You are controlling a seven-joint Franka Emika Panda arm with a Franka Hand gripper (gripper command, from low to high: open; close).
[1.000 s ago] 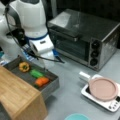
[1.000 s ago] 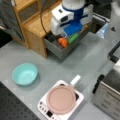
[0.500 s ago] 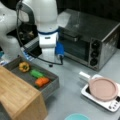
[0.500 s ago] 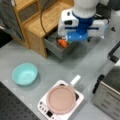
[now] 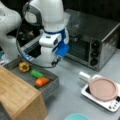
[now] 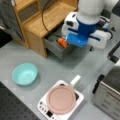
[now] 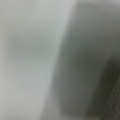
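My gripper barely shows in any view: in both front views my white wrist housing [image 5: 51, 47] with its blue fitting covers most of it, so I cannot tell how wide it stands, but it holds nothing. The wrist view gives only a pale surface on the left and a dark grey one on the right, nothing I can name.

In a front view my wrist hangs just above the far edge of the open grey drawer [image 5: 48, 86], toward its right end. Inside the drawer lie an orange carrot [image 5: 42, 81], a green vegetable [image 5: 36, 73] beside it, and a yellow-orange pepper [image 5: 24, 66] further to the left. In a front view the carrot [image 6: 62, 42] peeks out just left of my blue fitting.

The drawer stands pulled out of a wooden cabinet [image 6: 41, 23], whose top fills a front view's lower left [image 5: 17, 96].

Behind my arm and to a front view's right stands a dark toaster oven [image 5: 96, 42]. Nearer that view's bottom right, well apart from the drawer, a pink pan [image 5: 103, 88] with a white handle sits on a white induction hob [image 5: 110, 105]. A teal bowl [image 6: 24, 74] rests alone on the grey tabletop [image 6: 32, 56], toward a front view's left.
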